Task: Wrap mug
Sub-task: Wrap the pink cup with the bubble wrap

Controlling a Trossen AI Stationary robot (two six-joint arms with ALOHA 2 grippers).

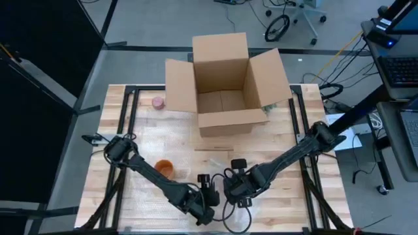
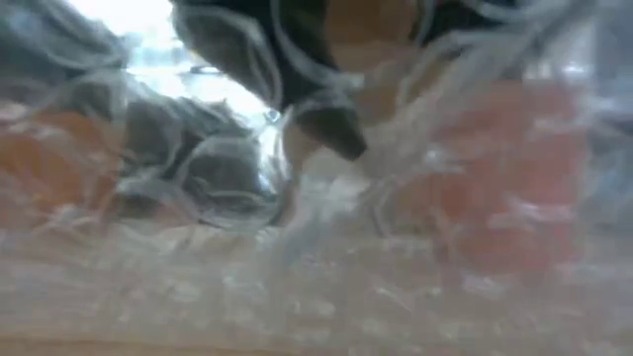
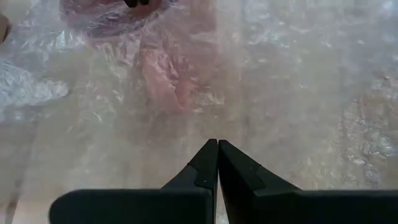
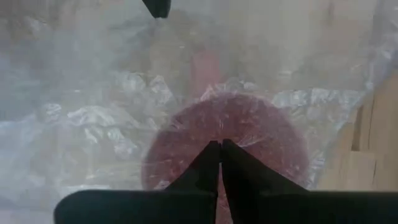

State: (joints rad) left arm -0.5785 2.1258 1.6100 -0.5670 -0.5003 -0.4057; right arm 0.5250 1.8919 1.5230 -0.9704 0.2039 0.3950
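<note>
Both arms reach in low over the near edge of the wooden bench, their ends close together. The left gripper has its fingers pressed tight together, tips meeting over a sheet of clear bubble wrap that covers the wood; whether a fold of the film is pinched between them cannot be told. The right gripper likewise shows its fingers closed to a point, and just beyond the tips lies the reddish mug, seen through the plastic, its round mouth facing the camera. From the left wrist the mug appears as a pinkish blur under the wrap, well apart from that arm's fingers. In the high view an orange lid-like disc sits beside the left arm, a small pink object near the far left, and an open cardboard box stands at the back.
</note>
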